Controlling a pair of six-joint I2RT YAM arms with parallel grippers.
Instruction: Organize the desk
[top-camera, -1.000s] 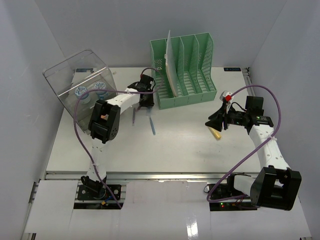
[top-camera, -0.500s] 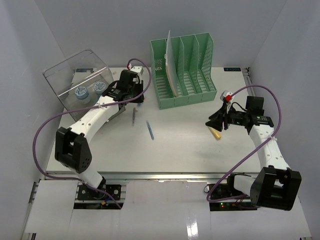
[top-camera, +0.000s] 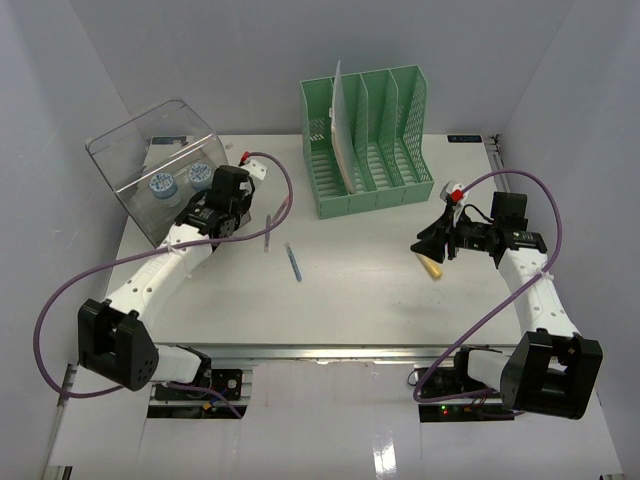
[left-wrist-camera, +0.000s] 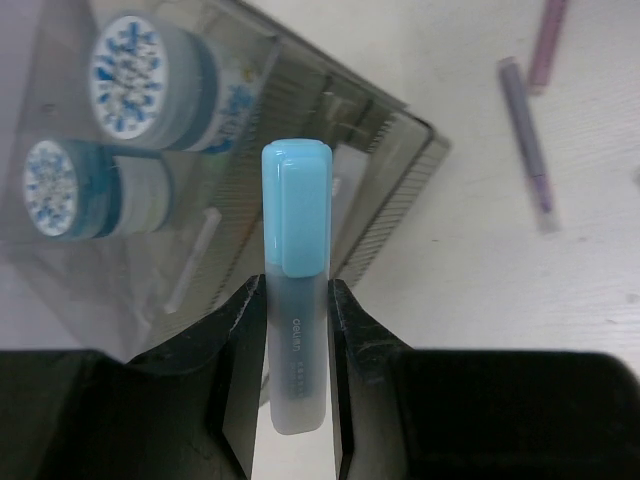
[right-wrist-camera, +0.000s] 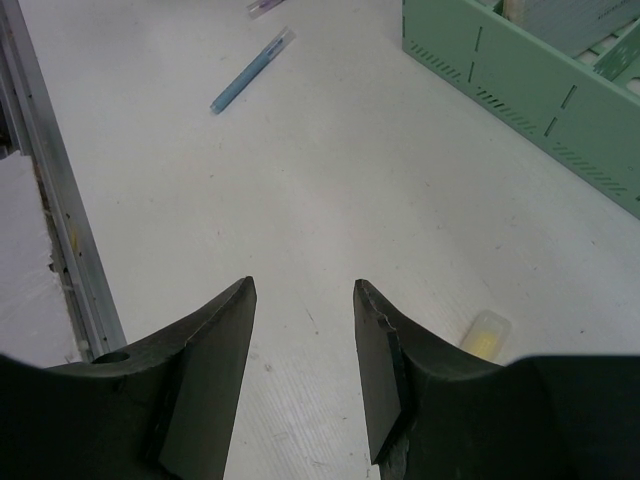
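desk (top-camera: 380, 300): white top between grey walls, metal rail at the near edge. It carries everything below.
left gripper (left-wrist-camera: 298, 300): clenched on a blue highlighter (left-wrist-camera: 297, 230). It grips the barrel, so the capped end points outward, free to go in first.
where: back left, just beside the clear box (top-camera: 150, 155), which is likely the highlighter's destination.
box: holds 2 round tubs (left-wrist-camera: 150, 80). I cannot tell which side is open.
right gripper (right-wrist-camera: 305, 300): released, with nothing between the jaws. It hovers over the desk's right side near a yellow item (right-wrist-camera: 485, 333), which is probably its next pick.
pens: 3 lie loose mid-desk and not yet sorted, 1 purple (top-camera: 268, 233), 1 blue and 1 pink-red.
rack (top-camera: 370, 140): green, upright at the back, with 1 white sheet (top-camera: 343, 125) standing near its left end.
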